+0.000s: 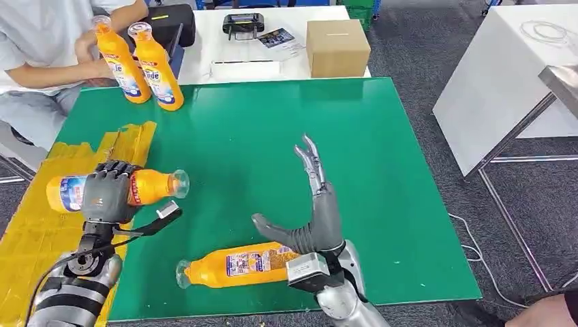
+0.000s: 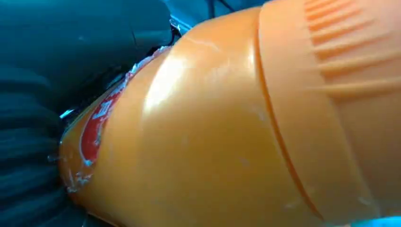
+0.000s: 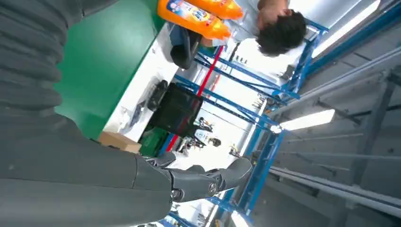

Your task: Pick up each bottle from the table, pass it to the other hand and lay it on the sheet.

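Note:
My left hand [image 1: 109,192] grips an orange bottle [image 1: 153,186] around its middle, holding it level above the edge of the crinkled yellow sheet [image 1: 41,225], clear cap toward the table's middle. That bottle's orange body [image 2: 227,137] is pressed close to the left wrist camera. A second orange bottle [image 1: 232,264] lies on its side on the green table [image 1: 272,136] near the front edge. My right hand [image 1: 313,211] is open just right of it, fingers stretched upward, thumb over the bottle's base end. Two more orange bottles [image 1: 140,61] stand upright at the far left corner.
A person sits at the far left, hands by the standing bottles [image 3: 194,14]. Behind the green table, a white table holds a cardboard box [image 1: 337,46], a black device [image 1: 242,24] and papers. Another white table [image 1: 504,82] stands to the right.

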Robot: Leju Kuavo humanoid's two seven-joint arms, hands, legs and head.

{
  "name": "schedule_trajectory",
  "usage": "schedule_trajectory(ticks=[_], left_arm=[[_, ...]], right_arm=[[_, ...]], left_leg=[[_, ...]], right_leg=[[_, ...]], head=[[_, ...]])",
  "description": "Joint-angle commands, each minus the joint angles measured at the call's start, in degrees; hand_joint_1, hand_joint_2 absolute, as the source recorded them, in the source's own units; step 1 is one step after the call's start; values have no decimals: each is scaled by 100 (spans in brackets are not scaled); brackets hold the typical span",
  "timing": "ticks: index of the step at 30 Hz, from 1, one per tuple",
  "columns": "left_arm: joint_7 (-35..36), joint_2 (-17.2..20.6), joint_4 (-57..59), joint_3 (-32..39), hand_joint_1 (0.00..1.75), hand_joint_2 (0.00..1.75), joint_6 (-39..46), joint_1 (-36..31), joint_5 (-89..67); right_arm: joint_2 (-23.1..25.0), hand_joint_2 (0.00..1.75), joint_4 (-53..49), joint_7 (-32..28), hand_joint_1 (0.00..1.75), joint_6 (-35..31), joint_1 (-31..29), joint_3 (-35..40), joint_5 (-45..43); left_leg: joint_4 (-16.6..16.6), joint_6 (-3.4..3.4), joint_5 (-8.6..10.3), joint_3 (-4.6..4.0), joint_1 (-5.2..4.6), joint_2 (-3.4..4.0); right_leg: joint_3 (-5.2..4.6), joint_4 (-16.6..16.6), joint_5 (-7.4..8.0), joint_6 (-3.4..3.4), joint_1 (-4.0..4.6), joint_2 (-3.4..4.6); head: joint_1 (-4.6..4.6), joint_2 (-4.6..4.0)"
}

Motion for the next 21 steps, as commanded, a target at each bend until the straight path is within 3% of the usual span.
schedule_trajectory(ticks=[1,11,12,13,14,21], left_arm=[[83,803,2567,-1032,175,175,11,-1030,-36],[-277,603,3265,-680,175,175,11,-1247,276],[-286,595,3282,-653,133,175,11,-1242,294],[-305,590,3245,-616,10,175,11,-1221,295],[-321,580,3221,-594,0,175,11,-1215,318],[-612,503,3239,-448,0,175,11,-1199,583]], right_arm=[[-299,175,-249,-14,0,-36,-25,-150,-104],[-311,175,-42,-13,0,-12,-152,-106,-173],[-314,175,-13,-7,0,-5,-168,-98,-176],[-318,175,39,10,0,15,-197,-77,-177],[-319,175,59,15,0,21,-205,-71,-175],[-324,175,111,19,0,14,-230,-62,-174]], left_leg=[[-1,5,-10,31,5,-2],[-2,3,-8,24,1,2],[-2,3,-6,17,1,3],[-3,2,-5,14,0,6],[-1,3,-8,21,2,3],[-1,4,-7,16,2,-1]], right_leg=[[40,-10,-8,-5,8,-8],[33,-6,-7,-5,3,-2],[27,-6,-4,-5,4,0],[22,-6,-2,-4,2,5],[32,-6,-6,-5,5,1],[27,-8,-5,-3,5,-3]], head=[[0,0],[-2,0],[0,0],[-2,0],[0,0],[0,0]])
